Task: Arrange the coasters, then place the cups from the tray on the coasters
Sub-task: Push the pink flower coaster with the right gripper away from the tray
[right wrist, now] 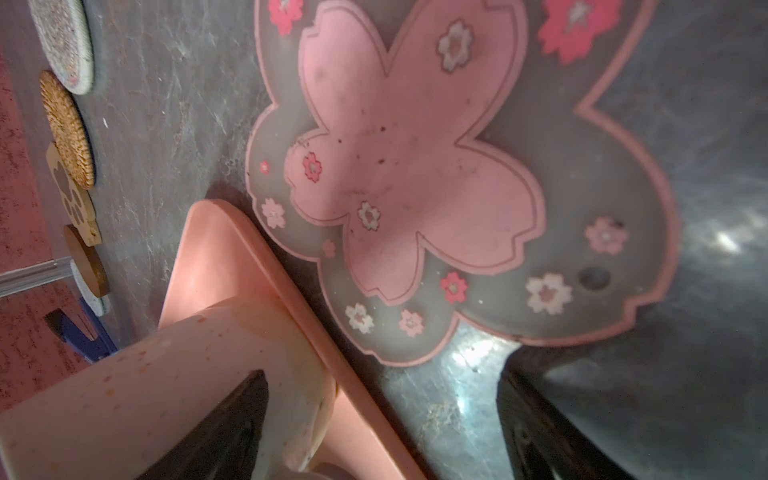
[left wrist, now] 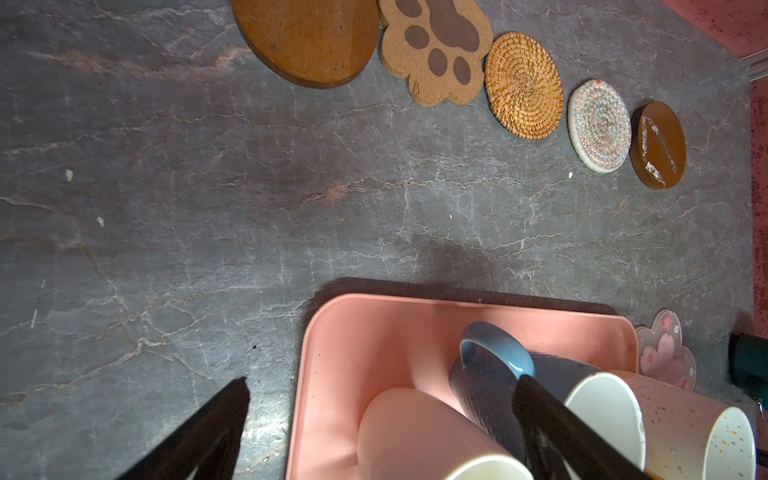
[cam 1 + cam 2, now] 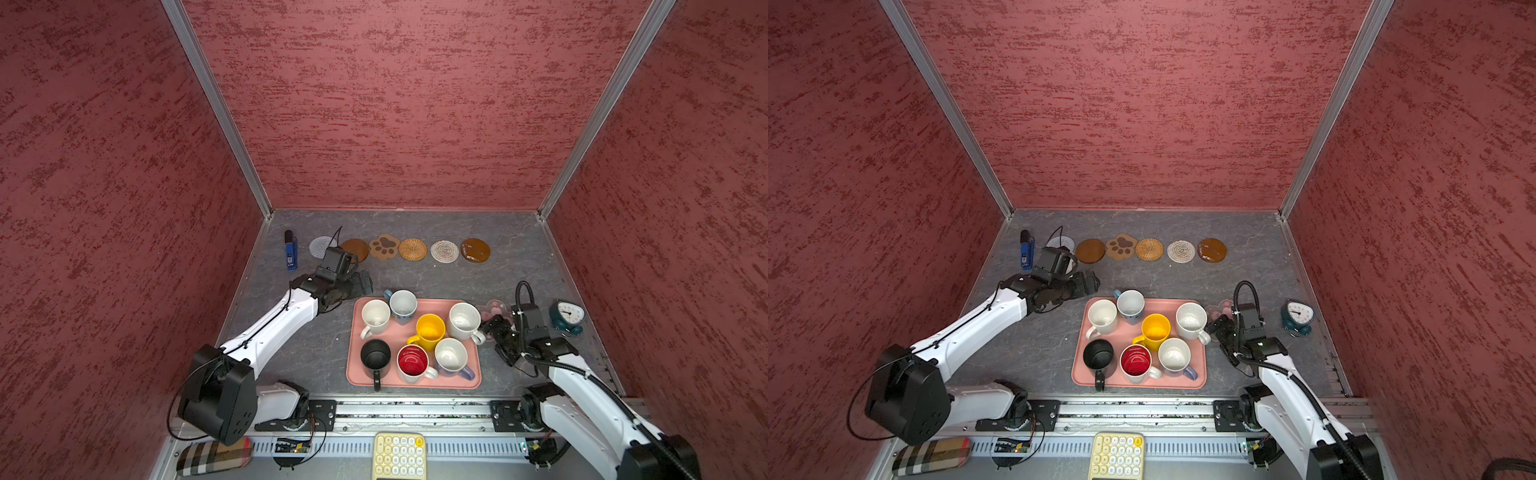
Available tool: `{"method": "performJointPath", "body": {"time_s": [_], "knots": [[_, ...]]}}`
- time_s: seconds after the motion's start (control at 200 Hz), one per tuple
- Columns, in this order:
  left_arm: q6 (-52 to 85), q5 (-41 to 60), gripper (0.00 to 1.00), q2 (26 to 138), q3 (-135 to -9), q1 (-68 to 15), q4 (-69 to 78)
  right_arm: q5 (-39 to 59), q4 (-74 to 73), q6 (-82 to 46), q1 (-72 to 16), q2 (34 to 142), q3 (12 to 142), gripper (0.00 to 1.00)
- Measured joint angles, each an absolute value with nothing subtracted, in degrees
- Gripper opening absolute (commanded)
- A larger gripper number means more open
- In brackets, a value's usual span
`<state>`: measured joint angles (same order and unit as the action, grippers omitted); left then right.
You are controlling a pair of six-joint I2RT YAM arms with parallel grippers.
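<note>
Far side of the table (image 3: 415, 278), one row, left to right: grey woven coaster (image 3: 321, 246), brown disc (image 3: 358, 248), paw coaster (image 3: 384, 246), wicker coaster (image 3: 412, 249), beige woven coaster (image 3: 444, 251), second brown disc (image 3: 475, 250).

Pink flower coaster (image 1: 407, 166) lies flat at the far right corner of the tray (image 3: 354, 332), hard against the rim.

Seven cups (image 3: 430, 330) stand upright on the tray.

Left claw (image 3: 368, 284): spread wide, empty, at the tray's far left corner. In the left wrist view one finger crosses the blue cup (image 2: 482, 386) beside its handle; contact unclear.

Right claw (image 1: 382, 370): wide open, gripping nothing, low over the table just right of the tray. The flower coaster lies just ahead of its fingertips.
</note>
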<state>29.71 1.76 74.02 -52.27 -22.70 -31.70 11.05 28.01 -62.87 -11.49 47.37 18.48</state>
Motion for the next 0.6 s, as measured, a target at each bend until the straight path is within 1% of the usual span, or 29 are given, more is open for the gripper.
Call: {"method": "performJointPath", "body": {"time_s": [0.346,0.601], "knots": [[29.7,1.2,1.0,73.3,-52.1,-22.6,-32.3,10.6,20.9,-67.6,-11.5,49.2,17.1,0.88],[29.7,1.1,1.0,73.1,-52.1,-22.4,-32.7,8.3,18.6,-68.8,-11.3,53.9,18.8,0.89]]}}
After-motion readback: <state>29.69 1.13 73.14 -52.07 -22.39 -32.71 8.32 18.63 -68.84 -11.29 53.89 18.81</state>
